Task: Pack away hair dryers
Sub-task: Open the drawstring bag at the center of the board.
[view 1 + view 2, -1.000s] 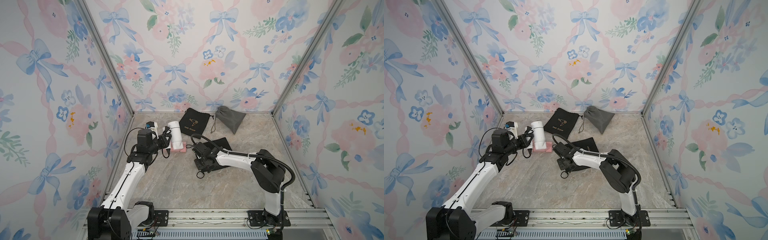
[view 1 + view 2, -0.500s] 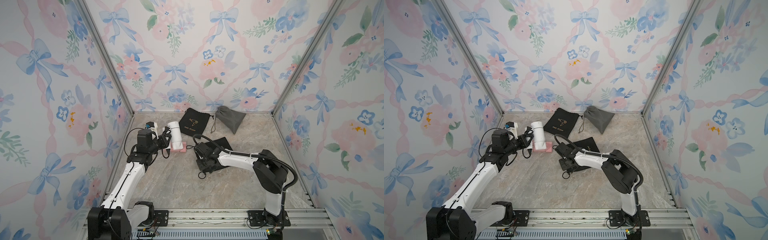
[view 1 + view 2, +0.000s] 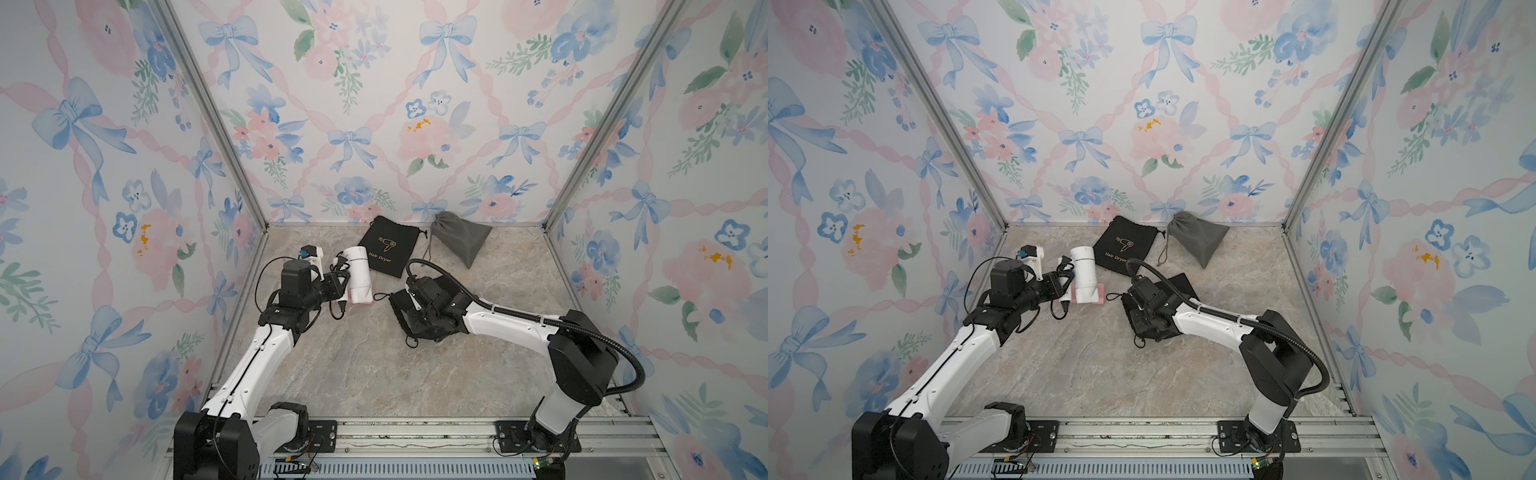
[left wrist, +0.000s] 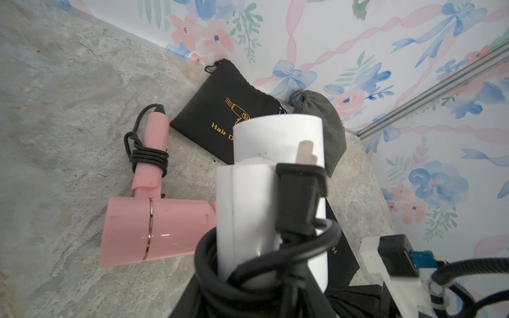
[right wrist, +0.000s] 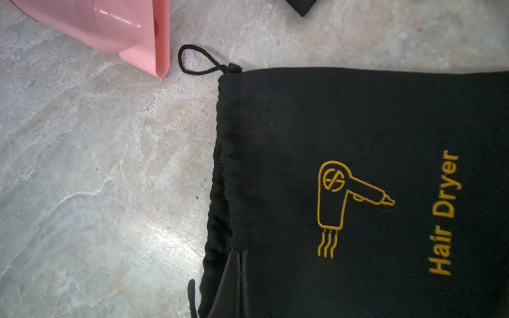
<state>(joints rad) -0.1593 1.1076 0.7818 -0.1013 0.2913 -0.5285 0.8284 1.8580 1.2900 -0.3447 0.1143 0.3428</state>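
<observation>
Open marble desk (image 3: 374, 374) lay between the pink hair dryer (image 4: 154, 231) and the rail (image 3: 415, 430). Floral walls (image 3: 374, 124) stood behind and either side of it. My left pincer (image 3: 338, 286), arm outstretched, gripped the white hair dryer (image 3: 359, 270) by its cord-wrapped handle above the pink one. My right pincer (image 5: 236, 264), closed, lifted the hem of the black pouch (image 5: 344, 124).

Both top views: high at 6 o'clock, looking down toward 12 over the whole table (image 3: 374, 374). Left wrist view hugs the white dryer (image 4: 248, 198), facing 2 o'clock; right wrist view looks down close on the black pouch (image 5: 358, 137); both show the pink dryer (image 4: 154, 228).
</observation>
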